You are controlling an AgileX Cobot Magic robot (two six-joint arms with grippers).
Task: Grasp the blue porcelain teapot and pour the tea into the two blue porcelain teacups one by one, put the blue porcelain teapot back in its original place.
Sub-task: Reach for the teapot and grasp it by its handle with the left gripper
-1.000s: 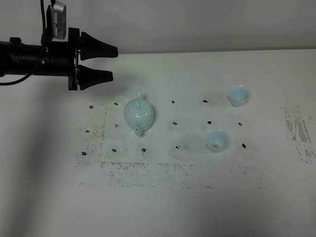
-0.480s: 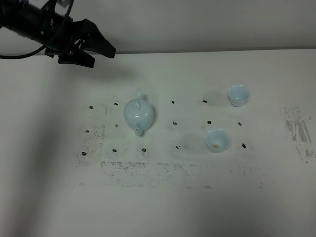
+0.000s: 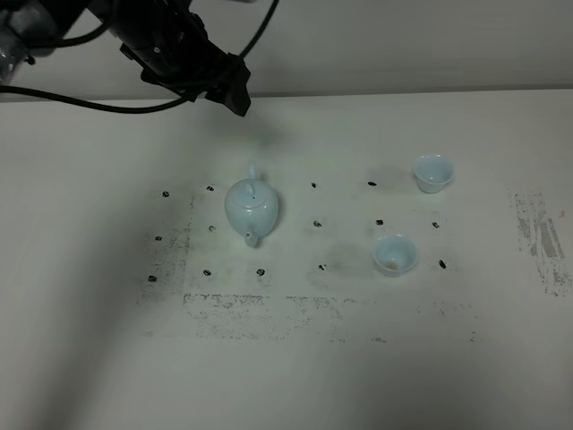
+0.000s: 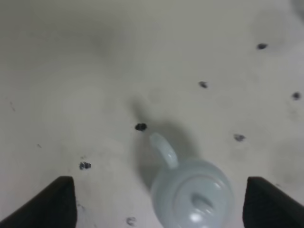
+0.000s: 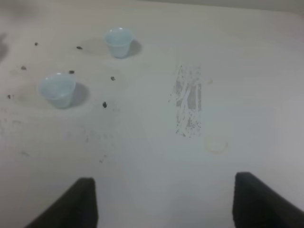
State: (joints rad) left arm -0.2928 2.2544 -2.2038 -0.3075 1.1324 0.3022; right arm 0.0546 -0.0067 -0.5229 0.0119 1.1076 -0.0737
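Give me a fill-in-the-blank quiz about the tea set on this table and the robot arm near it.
1. The teapot stands on the table with its lid ___.
2. In the high view, ___ cups stand to the right of the teapot.
3. The left pincer hovers with its jaws ___, gripping nothing.
Missing words: on; two; open.

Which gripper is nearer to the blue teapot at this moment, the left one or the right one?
Left. The left gripper hangs just beyond the handle side of the teapot, jaws open. The right gripper sits beyond the two teacups, outside the high view.
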